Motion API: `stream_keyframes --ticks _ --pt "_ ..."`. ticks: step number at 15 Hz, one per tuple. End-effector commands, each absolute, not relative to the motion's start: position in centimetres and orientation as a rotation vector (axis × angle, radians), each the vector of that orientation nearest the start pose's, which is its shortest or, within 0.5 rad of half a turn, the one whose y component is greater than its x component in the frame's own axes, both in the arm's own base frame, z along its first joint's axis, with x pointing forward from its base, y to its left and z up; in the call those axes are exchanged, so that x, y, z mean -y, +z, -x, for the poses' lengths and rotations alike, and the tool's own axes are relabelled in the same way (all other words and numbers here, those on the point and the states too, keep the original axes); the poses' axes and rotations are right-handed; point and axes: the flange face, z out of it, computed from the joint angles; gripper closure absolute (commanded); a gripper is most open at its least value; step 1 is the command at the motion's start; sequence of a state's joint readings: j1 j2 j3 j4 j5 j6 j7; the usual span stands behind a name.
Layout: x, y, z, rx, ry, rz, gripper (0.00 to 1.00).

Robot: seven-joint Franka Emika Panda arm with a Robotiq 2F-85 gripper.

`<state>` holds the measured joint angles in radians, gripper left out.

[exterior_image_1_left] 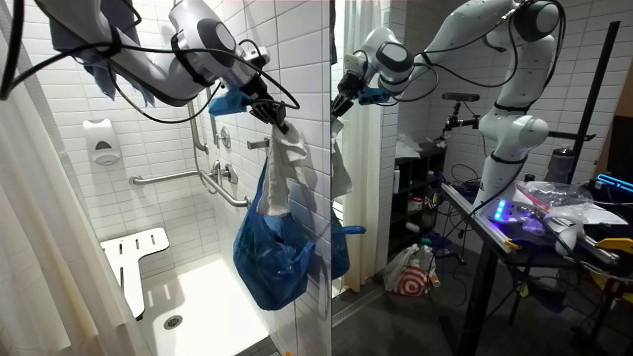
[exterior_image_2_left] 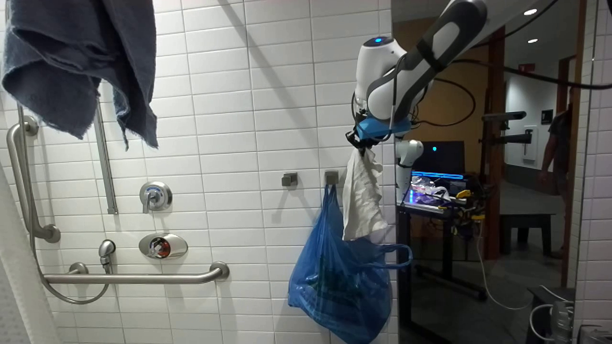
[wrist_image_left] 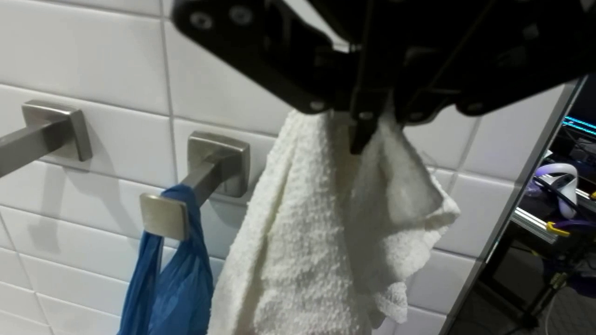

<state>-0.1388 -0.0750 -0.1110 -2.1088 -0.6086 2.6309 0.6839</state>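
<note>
Beside the metal hook point(wrist_image_left: 207, 174), the gripper point(wrist_image_left: 358, 125) has the white cloth point(wrist_image_left: 298, 223) pinched tight, jaws clamped together! Down hangs the cloth, overlapping the blue bag point(exterior_image_2_left: 339, 291) in both exterior views.

The white cloth point(wrist_image_left: 302, 251) is showing a rough, nubby, matt surface, while the blue bag point(exterior_image_2_left: 342, 296) is looking like thin, creased, glossy plastic. Wall hooks point(wrist_image_left: 163, 216) and grab bars point(exterior_image_2_left: 143, 278) are gleaming as smooth, brushed metal, and the wall tiles point(exterior_image_2_left: 282, 62) are looking glossy. The pincer point(wrist_image_left: 363, 130) is appearing matt with shiny metal screws point(wrist_image_left: 201, 20), and the navy towel point(exterior_image_2_left: 81, 62) on the left is showing matt, frayed fabric.
</note>
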Motion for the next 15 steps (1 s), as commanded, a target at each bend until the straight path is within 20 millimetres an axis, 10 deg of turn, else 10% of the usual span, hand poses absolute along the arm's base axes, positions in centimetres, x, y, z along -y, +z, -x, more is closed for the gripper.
stream_keyframes --ticks 1,4,5,8,9,15 --pt "12.93 51.42 -55.56 -0.788 -1.112 3.155 0.94" --pt "12.93 51.42 -55.57 -0.788 -1.112 3.155 0.94" --pt "12.93 51.42 -55.57 -0.788 -1.112 3.155 0.69" --pt "13.08 51.30 -55.60 -0.788 -1.105 3.157 0.58" --pt "13.09 51.15 -55.60 -0.792 -1.103 3.157 0.76" --pt "13.13 51.05 -55.62 -0.793 -1.100 3.158 0.58"
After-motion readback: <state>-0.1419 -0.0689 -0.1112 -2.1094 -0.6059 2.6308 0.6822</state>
